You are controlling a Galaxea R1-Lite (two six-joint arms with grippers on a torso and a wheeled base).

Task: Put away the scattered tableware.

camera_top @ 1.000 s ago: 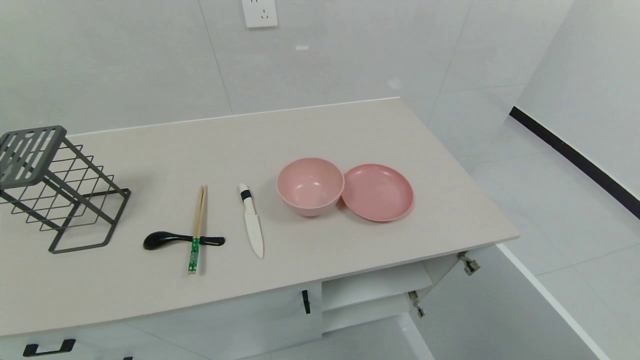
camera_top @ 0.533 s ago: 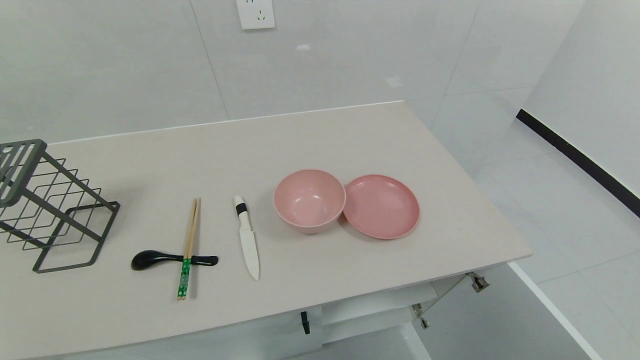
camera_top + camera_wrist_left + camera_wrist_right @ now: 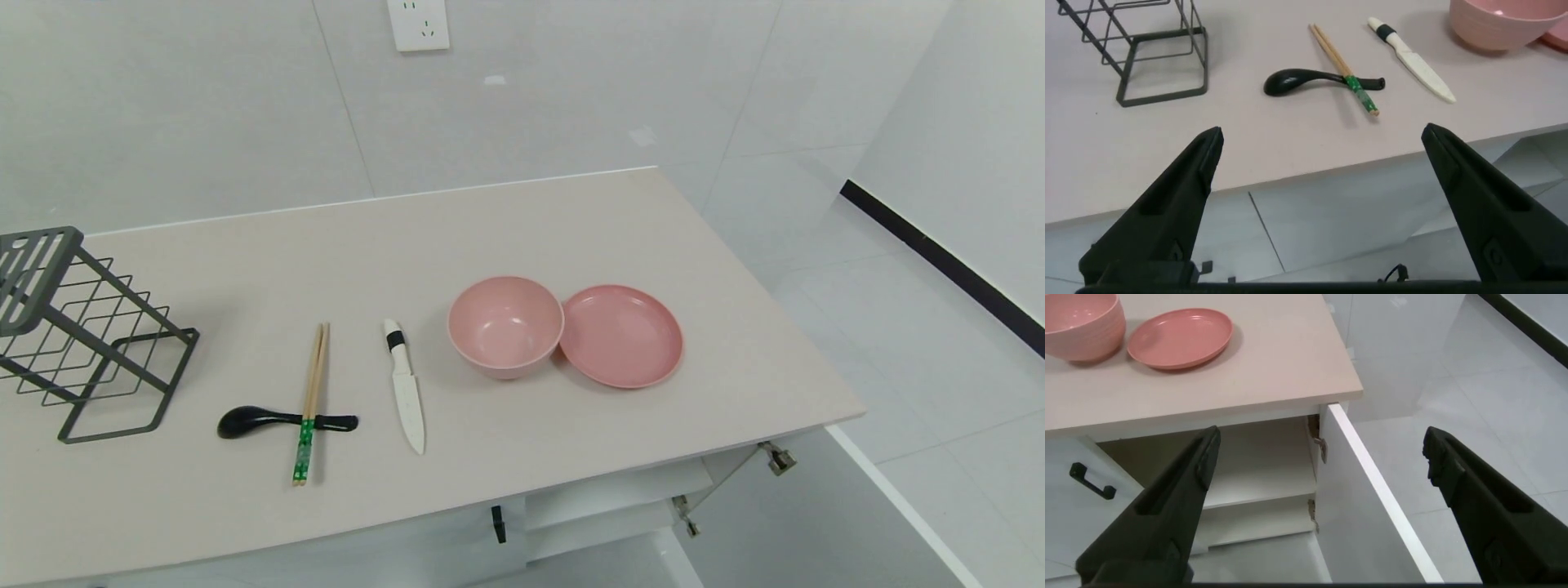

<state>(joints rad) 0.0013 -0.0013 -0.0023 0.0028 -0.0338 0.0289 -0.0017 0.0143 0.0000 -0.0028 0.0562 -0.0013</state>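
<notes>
On the beige counter [image 3: 490, 229] lie a black spoon [image 3: 245, 422], wooden chopsticks [image 3: 310, 392] crossing its handle, and a white knife [image 3: 406, 396] with a black band. To their right a pink bowl [image 3: 505, 325] touches a pink plate [image 3: 620, 335]. My left gripper [image 3: 1323, 135] hangs open in front of the counter's edge, facing the spoon [image 3: 1290, 80], chopsticks [image 3: 1341, 55] and knife [image 3: 1413, 61]. Lower down, my right gripper [image 3: 1323, 434] is open before the cabinet, below the bowl [image 3: 1082, 327] and plate [image 3: 1180, 336].
A dark wire rack [image 3: 82, 327] stands at the counter's left end. Under the counter's right end a white cabinet door [image 3: 1372, 506] stands open, showing a shelf [image 3: 1257, 469]. A black drawer handle [image 3: 1090, 480] is beside it. The tiled wall runs behind the counter.
The head camera has shifted, so the whole picture sits lower and a little to the left. The tableware itself lies where it was.
</notes>
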